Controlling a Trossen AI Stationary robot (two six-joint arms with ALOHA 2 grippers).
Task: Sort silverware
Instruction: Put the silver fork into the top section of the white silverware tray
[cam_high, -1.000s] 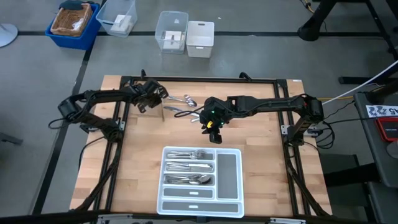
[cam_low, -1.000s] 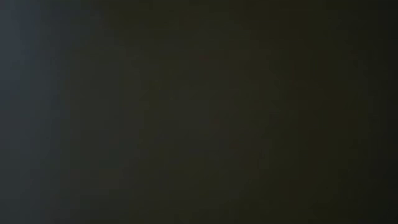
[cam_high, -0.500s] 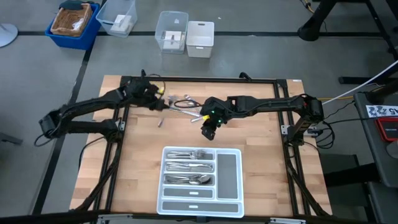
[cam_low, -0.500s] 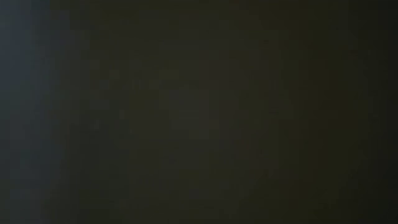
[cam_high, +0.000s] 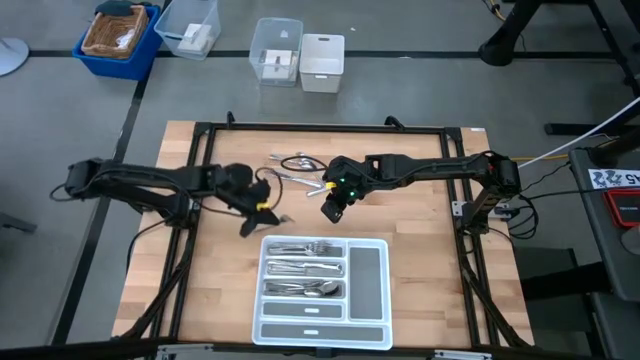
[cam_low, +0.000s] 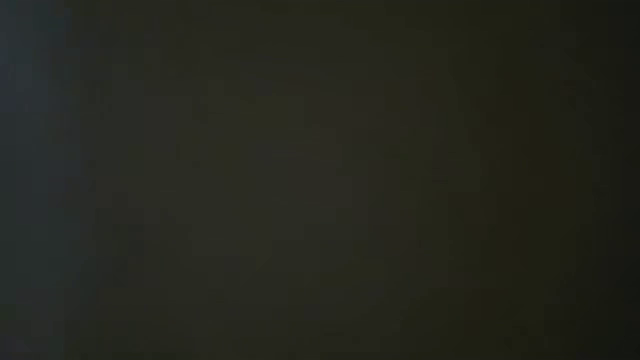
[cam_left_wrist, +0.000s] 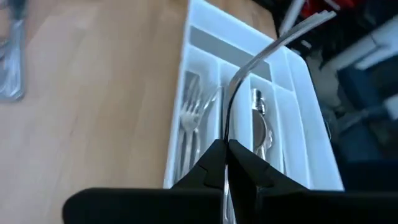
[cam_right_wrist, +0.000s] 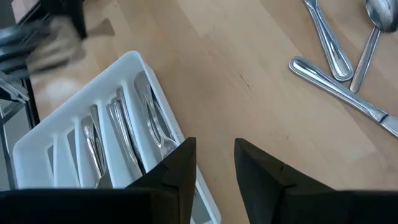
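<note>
One slim shiny silver metal utensil (cam_left_wrist: 249, 71) is pinched in my left gripper (cam_left_wrist: 225, 163) near the white compartmented plastic tray's (cam_left_wrist: 311, 124) far-left corner; next I match its slot, while my right gripper (cam_right_wrist: 214, 163) hangs parted and empty

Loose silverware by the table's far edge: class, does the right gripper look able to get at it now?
Probably yes. The right gripper hangs open and empty beside the loose silverware, with bare table between them; the left gripper, shut on a fork, is off toward the tray.

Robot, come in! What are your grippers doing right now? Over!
Left gripper shut on a fork, near the white tray. Right gripper open, empty, beside loose silverware. Nothing in the way.
</note>
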